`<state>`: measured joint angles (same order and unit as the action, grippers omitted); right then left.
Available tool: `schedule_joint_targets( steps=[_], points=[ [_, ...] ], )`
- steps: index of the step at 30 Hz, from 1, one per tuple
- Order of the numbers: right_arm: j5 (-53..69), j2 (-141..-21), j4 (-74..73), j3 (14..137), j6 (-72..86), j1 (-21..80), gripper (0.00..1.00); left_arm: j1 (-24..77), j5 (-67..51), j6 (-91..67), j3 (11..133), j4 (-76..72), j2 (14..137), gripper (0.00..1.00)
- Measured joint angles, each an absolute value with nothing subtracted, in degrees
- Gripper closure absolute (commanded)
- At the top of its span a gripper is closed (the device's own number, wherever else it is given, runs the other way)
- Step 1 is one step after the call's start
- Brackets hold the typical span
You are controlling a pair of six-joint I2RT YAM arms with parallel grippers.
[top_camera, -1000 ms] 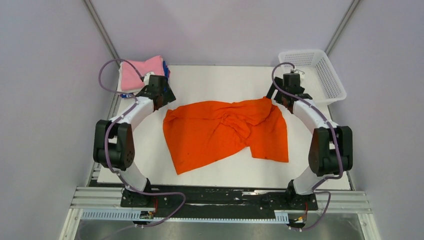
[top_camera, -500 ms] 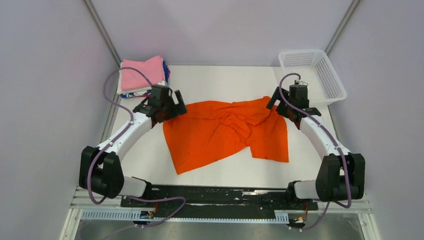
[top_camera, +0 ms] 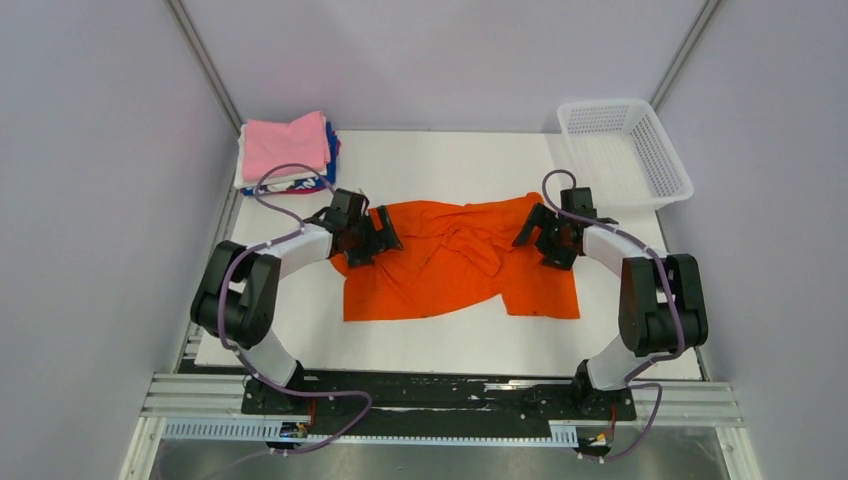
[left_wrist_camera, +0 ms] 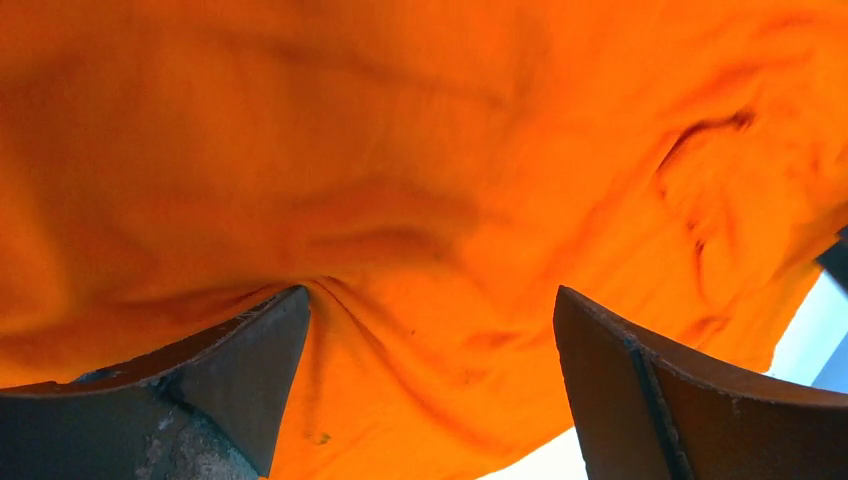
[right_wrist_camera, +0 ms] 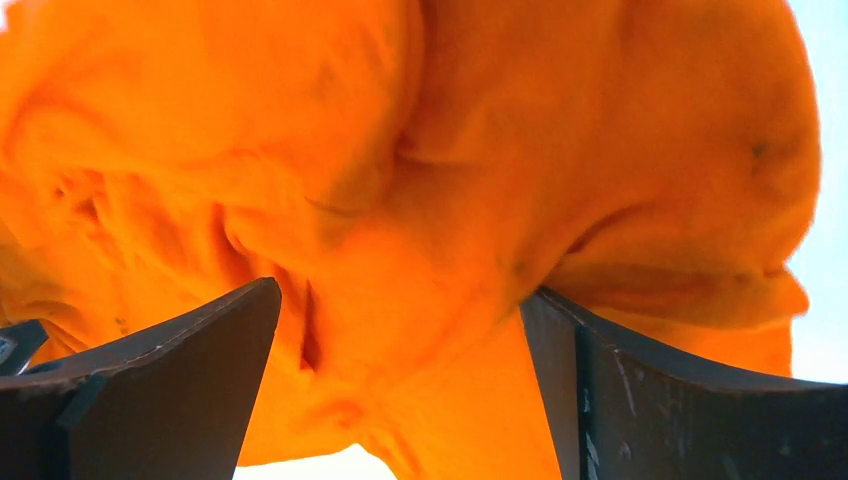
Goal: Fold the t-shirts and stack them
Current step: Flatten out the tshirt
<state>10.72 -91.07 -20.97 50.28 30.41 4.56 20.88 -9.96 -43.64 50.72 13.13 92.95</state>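
The bright orange t-shirt (top_camera: 450, 268) lies crumpled in the middle of the white table, with bunched folds near its centre. My left gripper (top_camera: 384, 234) is down on the shirt's far left edge, jaws wide open, with orange cloth (left_wrist_camera: 420, 200) between the fingers (left_wrist_camera: 235, 375). My right gripper (top_camera: 530, 232) is down on the shirt's far right corner, also open, with bunched cloth (right_wrist_camera: 430, 190) between its fingers (right_wrist_camera: 640, 395). Neither is closed on the cloth. A stack of folded shirts (top_camera: 287, 148), pink on top with white and blue below, sits at the far left corner.
A white plastic mesh basket (top_camera: 661, 150) stands at the far right corner. The white table (top_camera: 450, 340) shows bare in front of the shirt. Grey walls close in both sides.
Both arms have swung inward and down from the far corners onto the shirt's far edge. The shirt's left side has shifted and its front left corner has drawn in.
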Motion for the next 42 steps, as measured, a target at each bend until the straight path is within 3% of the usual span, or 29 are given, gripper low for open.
schedule_joint_targets(
  steps=[7, 15, 22, 28, 31, 37, 42],
  points=[
    [9.3, -97.0, -15.4, 55.3, 34.2, 4.8, 0.00, 16.8, -8.4, -44.4, 63.0, 8.9, 104.6, 0.00],
    [2.3, -94.1, -16.2, 57.1, 34.6, 5.1, 0.00, 15.3, -0.3, -38.0, 73.5, 19.1, 107.8, 0.00],
    [-4.1, -76.7, -19.8, 51.4, 35.1, 5.0, 0.00, 15.4, 6.9, -39.8, 62.9, 31.0, 87.9, 0.03],
    [-6.3, -74.1, -23.8, 47.8, 35.6, 4.7, 0.00, 15.4, 10.1, -44.8, 51.6, 38.5, 74.0, 0.13],
    [-6.4, -75.7, -25.3, 47.7, 35.6, 4.6, 0.00, 15.4, 10.0, -46.7, 48.9, 39.1, 75.4, 0.20],
    [-5.4, -78.8, -26.9, 47.9, 35.7, 4.6, 0.00, 15.4, 11.4, -48.8, 48.9, 37.5, 82.4, 0.23],
    [-5.0, -78.8, -27.3, 47.9, 35.7, 4.6, 0.00, 15.4, 11.8, -49.2, 49.6, 34.2, 87.7, 0.34]
  ],
)
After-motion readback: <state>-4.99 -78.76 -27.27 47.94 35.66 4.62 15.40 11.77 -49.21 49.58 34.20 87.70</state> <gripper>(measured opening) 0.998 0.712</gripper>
